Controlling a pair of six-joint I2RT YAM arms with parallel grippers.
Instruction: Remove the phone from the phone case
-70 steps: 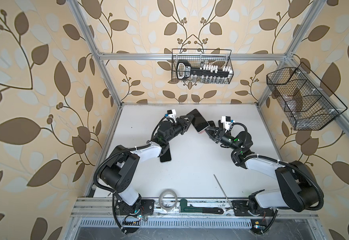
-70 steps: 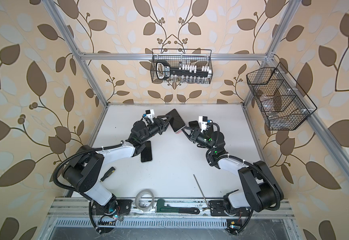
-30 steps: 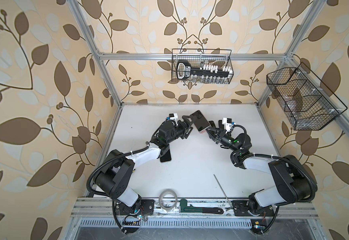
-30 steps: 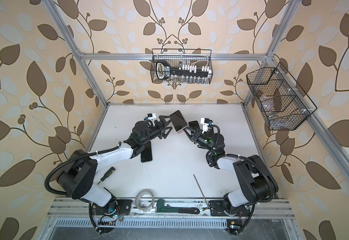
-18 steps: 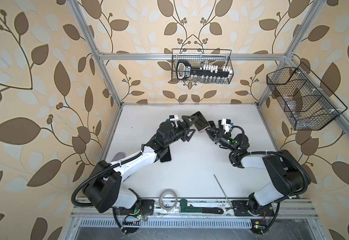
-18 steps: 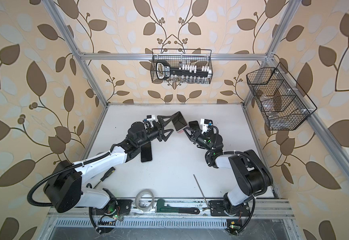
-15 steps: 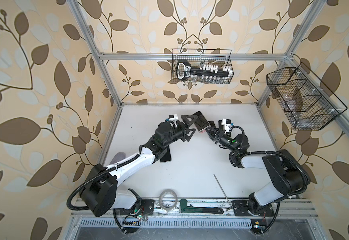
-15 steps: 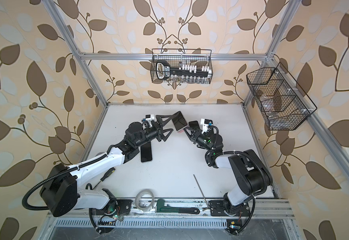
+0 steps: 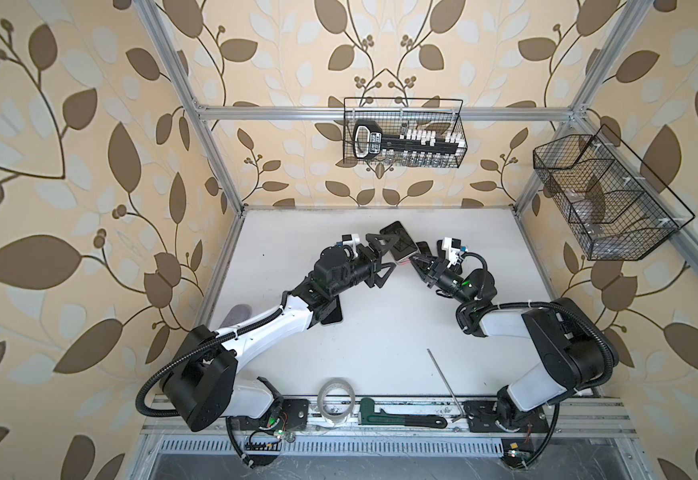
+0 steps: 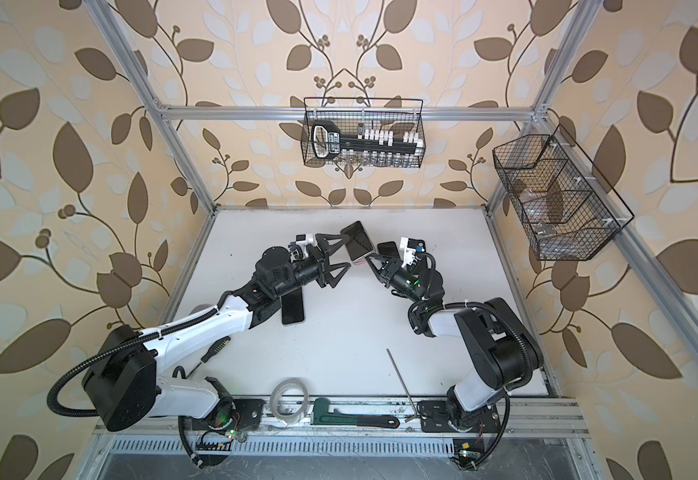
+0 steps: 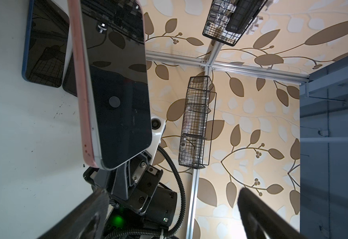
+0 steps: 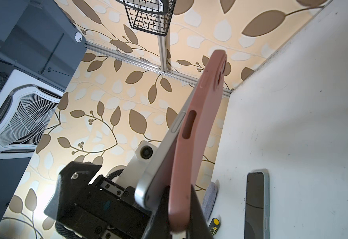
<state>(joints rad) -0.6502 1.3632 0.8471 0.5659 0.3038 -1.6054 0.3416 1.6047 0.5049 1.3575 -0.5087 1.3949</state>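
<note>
The phone point(image 9: 399, 245) point(image 10: 359, 245), black screen and silver rim, sits in a pink phone case point(image 12: 191, 144) and is held tilted above the table. In the right wrist view its silver lower corner point(image 12: 160, 157) stands out of the case. My right gripper point(image 9: 416, 262) point(image 10: 370, 259) point(image 12: 177, 219) is shut on the case's lower end. My left gripper point(image 9: 382, 257) point(image 10: 346, 252) point(image 11: 173, 207) is wide open, with its fingers either side of the phone's near edge and touching nothing. In the left wrist view the screen point(image 11: 117, 93) faces that gripper, with the pink edge point(image 11: 80, 82) beside it.
A black phone point(image 9: 333, 313) point(image 10: 293, 307) lies under the left forearm. Another dark phone point(image 10: 389, 249) lies behind the right gripper, and a blue-edged one point(image 11: 44, 45) beside it. A screwdriver point(image 10: 214, 349), tape roll point(image 9: 336, 397), wrench point(image 9: 401, 417) and metal rod point(image 9: 445, 382) lie along the front. Wire baskets point(image 9: 403, 137) point(image 9: 605, 199) hang on the walls.
The left arm has stretched out, its shoulder swinging to the front left, while its open gripper stays by the phone. The right gripper keeps its hold on the case and has hardly moved.
</note>
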